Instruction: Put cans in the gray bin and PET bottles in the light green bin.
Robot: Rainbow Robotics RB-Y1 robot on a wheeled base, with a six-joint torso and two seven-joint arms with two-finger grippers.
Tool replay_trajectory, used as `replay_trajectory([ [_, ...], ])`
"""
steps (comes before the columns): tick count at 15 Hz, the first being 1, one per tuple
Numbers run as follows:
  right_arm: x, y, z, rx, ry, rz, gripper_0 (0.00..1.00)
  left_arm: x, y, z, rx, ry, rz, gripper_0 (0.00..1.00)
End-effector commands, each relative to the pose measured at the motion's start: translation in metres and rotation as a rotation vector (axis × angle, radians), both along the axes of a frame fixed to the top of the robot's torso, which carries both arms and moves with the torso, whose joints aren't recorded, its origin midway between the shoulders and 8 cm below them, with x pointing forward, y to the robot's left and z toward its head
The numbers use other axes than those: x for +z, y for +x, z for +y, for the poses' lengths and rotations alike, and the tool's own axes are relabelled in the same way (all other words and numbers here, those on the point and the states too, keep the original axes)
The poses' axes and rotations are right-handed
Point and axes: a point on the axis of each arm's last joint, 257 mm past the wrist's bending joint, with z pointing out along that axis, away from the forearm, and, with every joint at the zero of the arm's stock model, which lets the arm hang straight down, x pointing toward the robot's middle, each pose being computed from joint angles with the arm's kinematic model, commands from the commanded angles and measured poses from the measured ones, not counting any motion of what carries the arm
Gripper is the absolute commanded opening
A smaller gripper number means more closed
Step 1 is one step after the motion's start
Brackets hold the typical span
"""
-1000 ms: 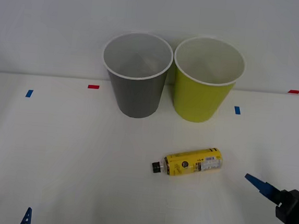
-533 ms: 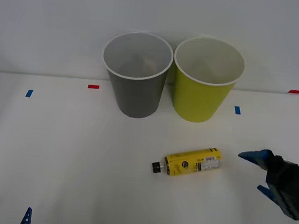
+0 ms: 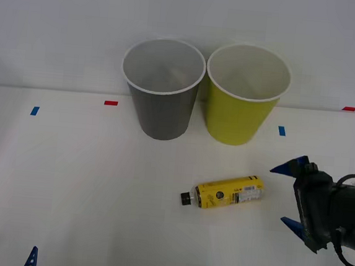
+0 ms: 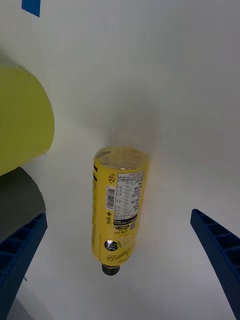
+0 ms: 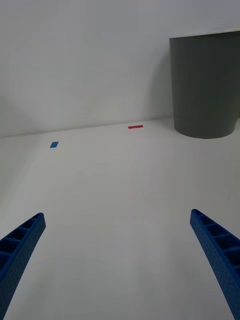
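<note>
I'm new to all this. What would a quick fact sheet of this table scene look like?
bottle: yellow-labelled bottle lying on its side on the white table, cap toward the robot's left
bins: gray bin beside light green bin, both upright behind the bottle
right gripper: open, near the bottle's base end, not touching
left gripper: open, idle at the near table edge

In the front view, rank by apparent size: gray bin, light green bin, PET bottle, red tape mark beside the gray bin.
1. gray bin and light green bin: look alike, no ranking.
2. PET bottle.
3. red tape mark.
</note>
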Motion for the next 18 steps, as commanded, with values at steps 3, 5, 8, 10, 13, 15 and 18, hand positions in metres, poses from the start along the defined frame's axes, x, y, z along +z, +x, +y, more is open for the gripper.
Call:
replay_trajectory([
  [3,-0.023,-0.004,0.015,-0.080,0.066,0.119,1.00,0.000,0.000,0.000,0.000,0.000,0.000,1.00],
  [5,-0.025,-0.009,0.017,-0.091,0.050,0.168,1.00,0.000,0.000,0.000,0.000,0.000,0.000,1.00],
  [8,-0.022,-0.008,0.029,-0.074,0.084,0.197,1.00,0.000,0.000,0.000,0.000,0.000,0.000,1.00],
  [10,-0.013,0.007,0.049,-0.045,0.134,0.215,1.00,0.000,0.000,0.000,0.000,0.000,0.000,1.00],
  [13,-0.021,0.044,0.054,-0.040,0.090,0.242,1.00,0.000,0.000,0.000,0.000,0.000,0.000,1.00],
  [15,-0.030,0.054,0.054,-0.048,0.073,0.277,1.00,0.000,0.000,0.000,0.000,0.000,0.000,1.00],
  [18,-0.044,0.049,0.051,-0.038,0.027,0.311,1.00,0.000,0.000,0.000,0.000,0.000,0.000,1.00],
])
